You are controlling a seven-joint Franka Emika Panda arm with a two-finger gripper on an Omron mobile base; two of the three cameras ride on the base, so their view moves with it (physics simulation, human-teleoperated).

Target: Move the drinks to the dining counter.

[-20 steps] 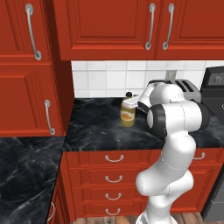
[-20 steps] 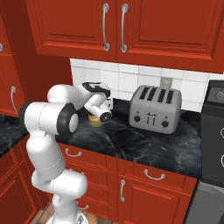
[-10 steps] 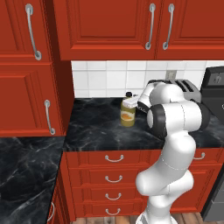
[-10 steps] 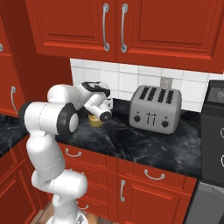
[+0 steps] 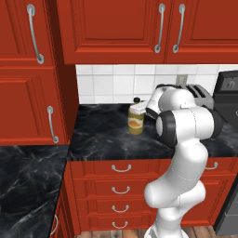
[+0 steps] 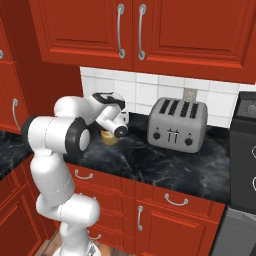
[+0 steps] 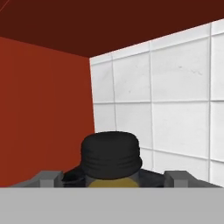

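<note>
A squat amber juice bottle (image 5: 135, 120) with a dark cap, one of the drinks, stands on the black worktop (image 5: 107, 135) near the tiled wall. My gripper (image 5: 143, 109) is level with its top, reaching in from the right. In the hand view the bottle's black cap (image 7: 110, 154) sits centred between the two fingertips (image 7: 44, 177), which stand wide apart on either side with a gap to the bottle; the gripper (image 7: 111, 178) is open. From the right base view my hand covers most of the bottle (image 6: 106, 136). The dining counter is out of view.
A silver toaster (image 6: 177, 124) stands on the worktop to the right of the bottle. Red wall cabinets (image 5: 139, 28) hang low overhead, and a tall red cabinet side (image 5: 67, 88) closes the left. A dark stove (image 6: 245, 150) borders the far right.
</note>
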